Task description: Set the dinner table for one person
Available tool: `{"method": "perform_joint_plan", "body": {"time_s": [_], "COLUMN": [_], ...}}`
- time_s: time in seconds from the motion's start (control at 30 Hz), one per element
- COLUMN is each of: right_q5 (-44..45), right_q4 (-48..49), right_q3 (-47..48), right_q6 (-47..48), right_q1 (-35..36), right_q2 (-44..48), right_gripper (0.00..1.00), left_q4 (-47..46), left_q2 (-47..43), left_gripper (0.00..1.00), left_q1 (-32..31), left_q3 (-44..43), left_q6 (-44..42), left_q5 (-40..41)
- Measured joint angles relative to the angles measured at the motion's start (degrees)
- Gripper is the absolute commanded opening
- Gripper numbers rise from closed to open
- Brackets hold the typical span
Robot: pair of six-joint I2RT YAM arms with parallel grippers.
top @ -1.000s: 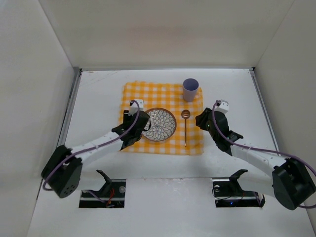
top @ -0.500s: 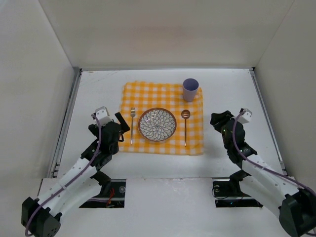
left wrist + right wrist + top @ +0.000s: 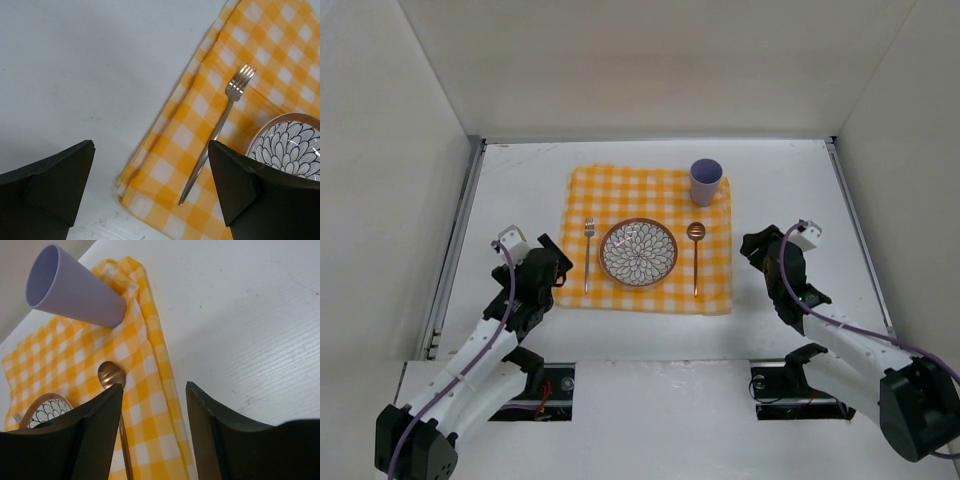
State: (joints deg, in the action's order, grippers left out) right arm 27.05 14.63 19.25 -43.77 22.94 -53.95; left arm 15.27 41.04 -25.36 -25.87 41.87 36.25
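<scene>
On the white dinner table (image 3: 520,190) lies a yellow-and-white checked cloth (image 3: 650,195). A patterned plate (image 3: 638,252) sits at its middle, with a silver fork (image 3: 587,255) to its left, a copper spoon (image 3: 695,258) to its right and a lilac cup (image 3: 706,181) at the far right corner. My left gripper (image 3: 552,268) hovers open off the cloth's left edge, and its wrist view shows the fork (image 3: 220,125) lying free beyond the gripper (image 3: 150,185). My right gripper (image 3: 752,250) stands open off the right edge. Nothing is between its fingers (image 3: 95,435); the spoon (image 3: 111,375) and cup (image 3: 70,287) lie beyond.
Metal rails (image 3: 460,230) run along the table's left and right sides, and white walls close in the back and sides. Bare white table surrounds the cloth (image 3: 260,60). The arm bases and two dark mounts (image 3: 530,385) sit at the near edge.
Both arms have drawn back off the cloth to either side. The left gripper has opened wide, and the fork it covered now shows beside the plate. The right jaws stand wider.
</scene>
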Motion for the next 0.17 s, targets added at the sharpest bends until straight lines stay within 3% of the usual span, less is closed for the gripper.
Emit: {"method": "perform_joint_plan", "body": {"time_s": [0.17], "right_q5": [0.0], "right_q4": [0.0], "right_q3": [0.2], "right_q6": [0.0], "right_q1": [0.0], "right_q2": [-0.2], "right_gripper": [0.6], "left_q4": [0.0], "left_q2": [2.4], "left_gripper": [1.0], "left_q1": [0.3], "left_q3": [-0.1], "left_q6": [0.7], "left_q5": [-1.1]}}
